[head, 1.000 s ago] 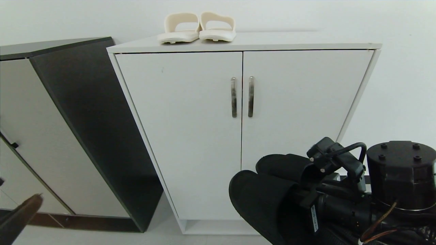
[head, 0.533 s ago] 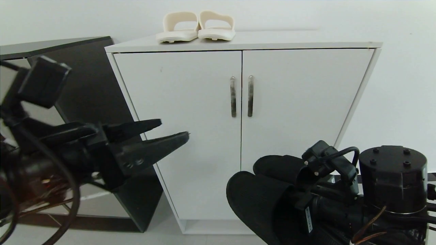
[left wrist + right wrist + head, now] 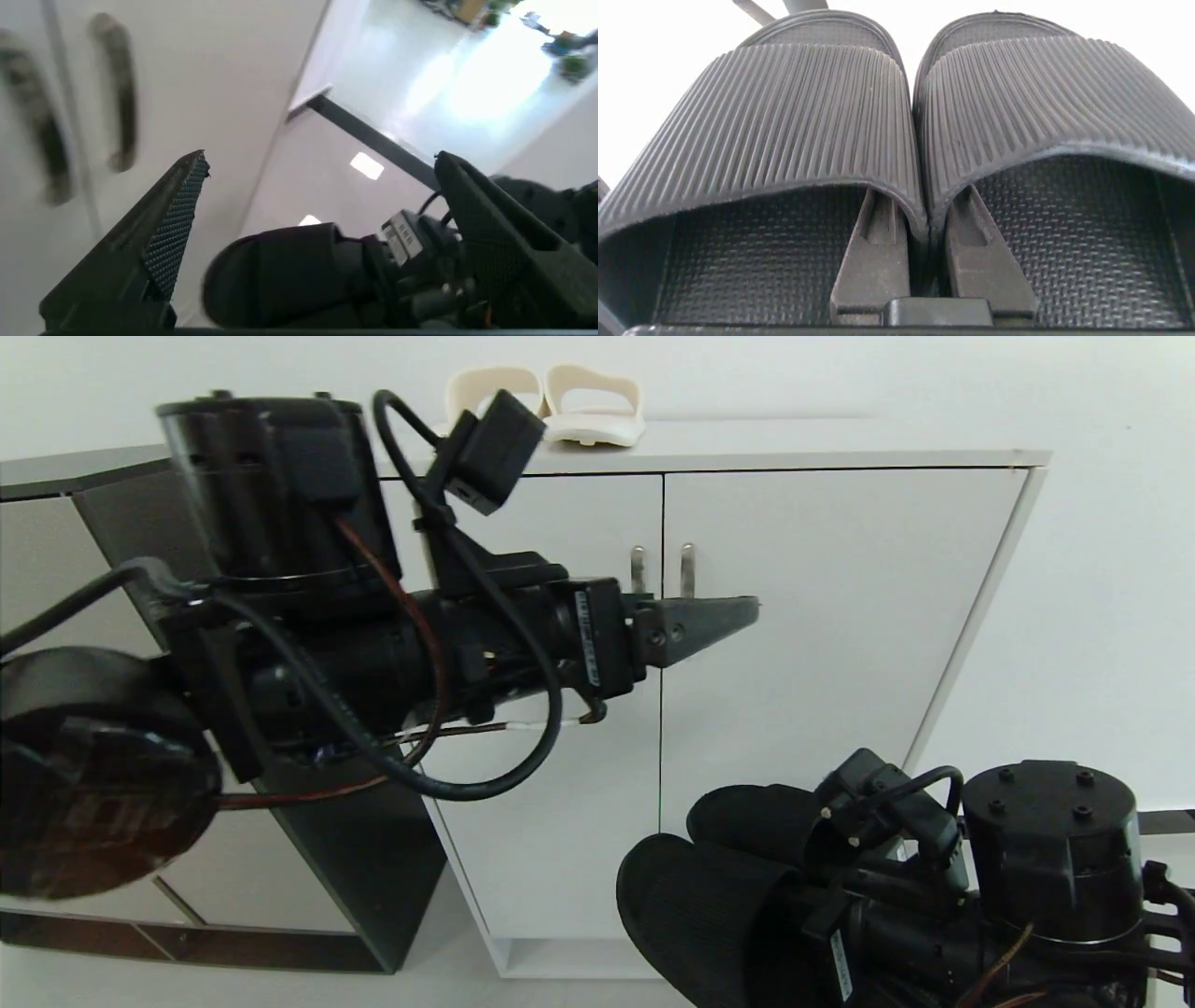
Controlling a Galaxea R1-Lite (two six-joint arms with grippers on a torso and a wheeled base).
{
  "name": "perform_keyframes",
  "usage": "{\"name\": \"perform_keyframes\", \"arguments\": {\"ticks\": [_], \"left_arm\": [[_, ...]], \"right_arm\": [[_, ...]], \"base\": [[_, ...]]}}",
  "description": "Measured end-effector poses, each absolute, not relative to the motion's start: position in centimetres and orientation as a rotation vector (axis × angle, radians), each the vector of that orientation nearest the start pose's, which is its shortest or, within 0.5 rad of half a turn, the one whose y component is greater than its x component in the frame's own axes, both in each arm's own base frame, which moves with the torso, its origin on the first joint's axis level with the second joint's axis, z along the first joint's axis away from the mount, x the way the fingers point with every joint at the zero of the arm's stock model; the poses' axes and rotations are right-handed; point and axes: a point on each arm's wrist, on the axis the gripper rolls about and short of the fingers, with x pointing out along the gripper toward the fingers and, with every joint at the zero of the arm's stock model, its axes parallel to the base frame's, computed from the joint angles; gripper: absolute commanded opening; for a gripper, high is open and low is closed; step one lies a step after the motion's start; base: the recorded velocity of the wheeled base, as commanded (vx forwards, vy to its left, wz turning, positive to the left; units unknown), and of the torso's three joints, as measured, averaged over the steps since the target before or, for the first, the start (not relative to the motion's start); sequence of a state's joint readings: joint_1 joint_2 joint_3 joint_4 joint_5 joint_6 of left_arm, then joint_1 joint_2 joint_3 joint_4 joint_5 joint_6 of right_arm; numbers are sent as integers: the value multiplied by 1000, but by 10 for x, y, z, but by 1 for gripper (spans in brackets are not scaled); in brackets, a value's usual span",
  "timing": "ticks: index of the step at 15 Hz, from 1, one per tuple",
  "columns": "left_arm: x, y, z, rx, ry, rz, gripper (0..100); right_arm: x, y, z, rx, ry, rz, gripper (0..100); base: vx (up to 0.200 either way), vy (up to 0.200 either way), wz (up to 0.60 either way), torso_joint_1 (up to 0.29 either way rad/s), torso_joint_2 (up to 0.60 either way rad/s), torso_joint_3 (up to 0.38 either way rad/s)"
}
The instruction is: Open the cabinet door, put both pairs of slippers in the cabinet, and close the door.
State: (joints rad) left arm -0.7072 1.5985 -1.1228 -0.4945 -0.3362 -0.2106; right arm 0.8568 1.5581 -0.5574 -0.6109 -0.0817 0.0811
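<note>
Right fingers (image 3: pixel 874 250) pinch the black slippers (image 3: pixel 738 859) by their adjoining inner sides, low before the cabinet (image 3: pixel 840 616); they look light, soft, probably grippy. Left fingers (image 3: pixel 163 238), spread, sit by its stiff door handles (image 3: pixel 687 571).

No legible text, number or sign in any view.

Candidates checked:
- Left-wrist label (image 3: pixel 583 637): a small white strip on the housing just behind the left pincer (image 3: pixel 728 614). It carries print, too small to read.
- Right-wrist label (image 3: pixel 835 954): a small white strip on the housing behind the right pincer (image 3: pixel 922 219). Also too small to read. In the left wrist view the same strip is a pale, blurred patch, and nothing on it can be made out.
- Black slippers (image 3: pixel 813 112), clamped in the right pincer: the straps show ribbing and the footbeds a stippled texture, with no readable marking.
</note>
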Motion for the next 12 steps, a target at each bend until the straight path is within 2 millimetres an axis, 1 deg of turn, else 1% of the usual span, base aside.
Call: {"name": "perform_keyframes", "arguments": {"ticks": [3, 5, 8, 12], "left_arm": [[242, -221, 294, -239, 165, -1148, 100], [250, -229, 290, -245, 189, -1163, 100], [260, -234, 283, -237, 188, -1084, 100], [263, -233, 282, -227, 170, -994, 100]], "right_arm": [[165, 187, 157, -94, 367, 752, 0], [164, 187, 157, -94, 367, 751, 0], [164, 187, 157, -93, 365, 751, 0], [164, 187, 156, -95, 368, 750, 0]], "base": [[0, 0, 0, 0, 0, 0], [0, 0, 0, 0, 0, 0], [0, 0, 0, 0, 0, 0], [0, 0, 0, 0, 0, 0]]}}
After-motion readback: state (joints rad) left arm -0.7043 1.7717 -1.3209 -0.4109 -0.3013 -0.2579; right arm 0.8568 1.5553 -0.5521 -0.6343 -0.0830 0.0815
